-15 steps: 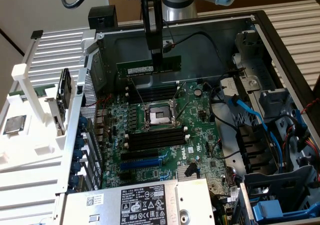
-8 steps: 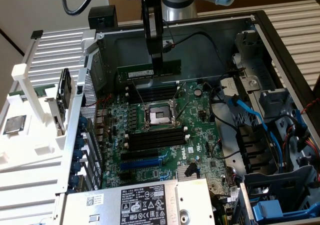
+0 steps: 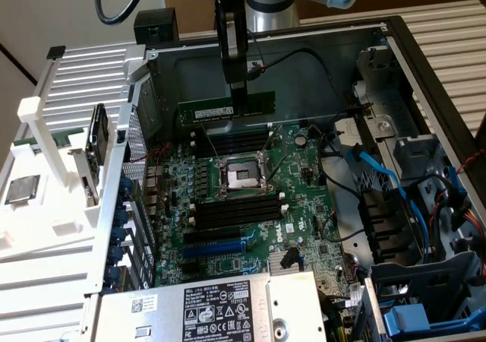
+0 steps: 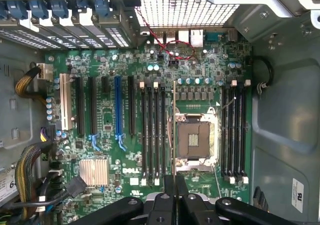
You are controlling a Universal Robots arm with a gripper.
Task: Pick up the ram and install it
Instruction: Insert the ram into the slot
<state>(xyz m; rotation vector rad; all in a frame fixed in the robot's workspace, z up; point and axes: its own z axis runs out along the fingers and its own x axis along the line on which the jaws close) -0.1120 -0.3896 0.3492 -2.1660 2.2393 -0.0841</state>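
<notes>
The gripper [image 3: 239, 105] pinches the ram [image 3: 209, 112] between its fingers, level above the motherboard [image 3: 304, 176] by the far black slots [image 3: 228, 140], and I'd judge it needs squaring dead parallel over one slot

I count: one thin green circuit-board ram [image 3: 226, 110]; one square metal-framed processor socket [image 4: 194, 139]; eight long black plastic memory slots [image 4: 231, 130], four either side; one blue expansion slot [image 4: 118, 105]; one white expansion slot [image 4: 63, 101]; one silver finned heatsink [image 4: 94, 171].
</notes>
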